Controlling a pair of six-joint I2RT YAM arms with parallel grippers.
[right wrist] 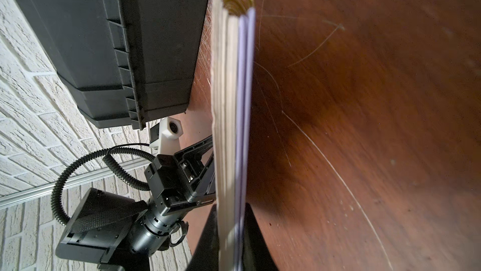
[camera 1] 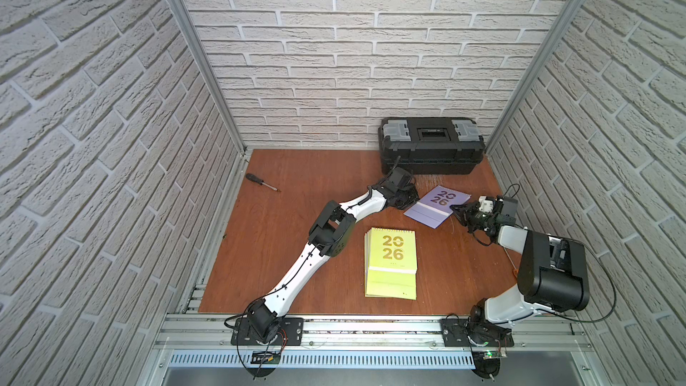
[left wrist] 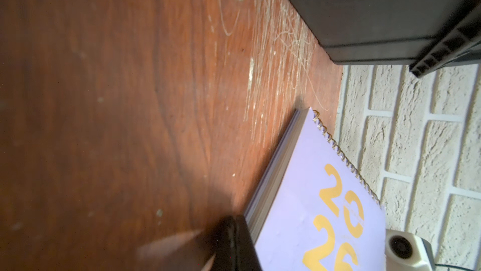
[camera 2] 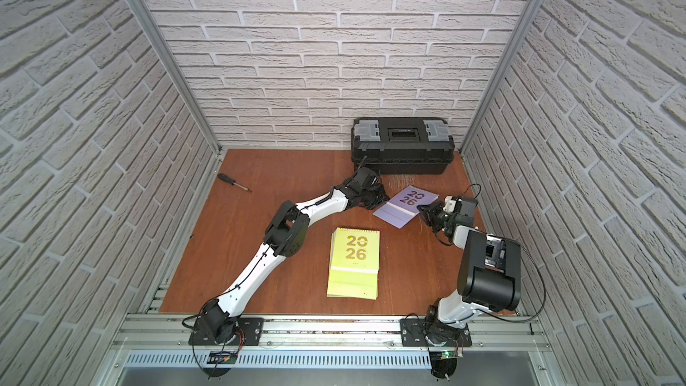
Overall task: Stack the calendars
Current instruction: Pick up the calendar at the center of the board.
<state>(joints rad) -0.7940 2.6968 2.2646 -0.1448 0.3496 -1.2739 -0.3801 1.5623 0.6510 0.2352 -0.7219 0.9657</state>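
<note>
Now gripping the lavender calendar (camera 1: 434, 204) at two o'clock.
Right gripper (camera 1: 453, 209) pinches its four-o'clock edge; left gripper (camera 1: 412, 198), pressed together, apparently braces the opposite edge. Likely light, stiff, slick: edge grips suit.

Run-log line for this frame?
left gripper: shut, at lavender calendar edge | right gripper: clamping opposite edge | green-topped stack: centre, untouched
</note>
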